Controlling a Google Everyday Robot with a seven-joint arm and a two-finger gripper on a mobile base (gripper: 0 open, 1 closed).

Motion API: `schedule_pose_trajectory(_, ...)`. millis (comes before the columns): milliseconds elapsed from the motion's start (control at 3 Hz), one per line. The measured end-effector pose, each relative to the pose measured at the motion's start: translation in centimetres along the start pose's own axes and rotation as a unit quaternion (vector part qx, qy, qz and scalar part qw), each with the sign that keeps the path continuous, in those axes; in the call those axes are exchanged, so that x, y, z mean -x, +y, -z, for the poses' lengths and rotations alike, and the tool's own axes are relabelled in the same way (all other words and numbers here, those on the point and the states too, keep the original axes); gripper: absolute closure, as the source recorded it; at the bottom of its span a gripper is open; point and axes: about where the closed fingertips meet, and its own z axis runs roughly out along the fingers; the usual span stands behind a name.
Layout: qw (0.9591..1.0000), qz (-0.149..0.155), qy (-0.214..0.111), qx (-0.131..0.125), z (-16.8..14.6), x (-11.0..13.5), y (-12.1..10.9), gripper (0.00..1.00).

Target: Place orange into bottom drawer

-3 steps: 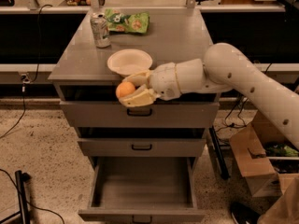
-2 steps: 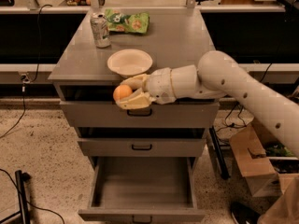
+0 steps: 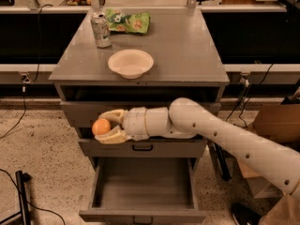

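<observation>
The orange (image 3: 101,126) is a small round fruit held between the two pale fingers of my gripper (image 3: 105,126), which is shut on it. The gripper hangs in front of the cabinet, at the height of the gap between the top and middle drawer fronts, toward the left side. The bottom drawer (image 3: 143,212) is pulled open below, a deep grey box with a bare flat floor and a small dark handle on its front. The orange is above the drawer's left part, well clear of it.
On the grey cabinet top (image 3: 187,50) stand a white bowl (image 3: 131,63), a soda can (image 3: 101,30) and a green snack bag (image 3: 128,22). The middle drawer (image 3: 143,147) is slightly open. A cardboard box (image 3: 275,125) is on the floor at right, cables at left.
My gripper has dropped with the orange from beside the bowl at the cabinet's top edge down to the level of the upper drawer fronts, and moved slightly left.
</observation>
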Motion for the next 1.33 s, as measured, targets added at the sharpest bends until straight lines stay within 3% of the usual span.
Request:
schedule_pose_trajectory(333,0.9983,0.022,-0.052,0.015,-1.7,-1.2,1.6,1.00)
schedule_pose_trajectory(667,0.9975,0.022,-0.064,0.020,-2.2,-2.4,2.2,1.00)
schedule_pose_trajectory(1000,0.9997,-0.020,-0.014,0.007,-2.3,-7.0,2.6,1.00)
schedule_pose_trajectory(1333,0.9953,-0.079,0.056,-0.012,-1.3,-16.4,5.1,1.00)
